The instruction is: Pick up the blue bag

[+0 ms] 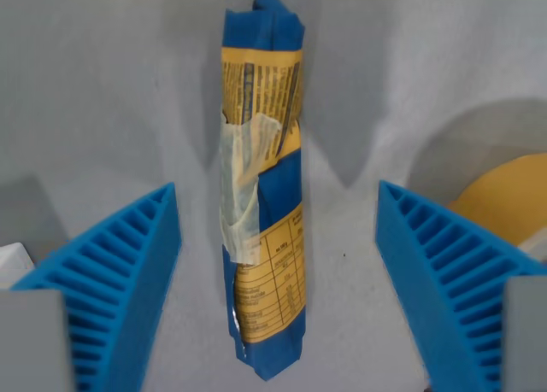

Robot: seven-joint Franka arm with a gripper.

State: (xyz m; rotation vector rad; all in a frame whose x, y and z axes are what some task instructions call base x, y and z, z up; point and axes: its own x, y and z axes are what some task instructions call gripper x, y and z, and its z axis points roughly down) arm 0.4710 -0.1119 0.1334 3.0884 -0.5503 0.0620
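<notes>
The blue bag (pixel 261 204) lies in the centre of the frame, rolled into a long narrow bundle that runs from the top edge almost to the bottom, resting on a grey surface (pixel 102 93). The gripper (pixel 278 281) is released, gripping nothing: its two ribbed blue fingers (pixel 128 272) stand wide apart at the lower left and lower right of the frame, with the bag between them and clear grey surface showing on either side. That placement looks deliberate, since the fingers straddle the bundle across its narrow width, the only direction in which they could close on it. The bag touches neither finger. A strip of clear tape (pixel 244 183) crosses the bag's middle over a yellow printed label (pixel 265 84), which seems to be what keeps it rolled tight and graspable. Further out, at the right edge, a tan rounded object (pixel 504 196) sits partly behind the right finger; what it is cannot be made out.
</notes>
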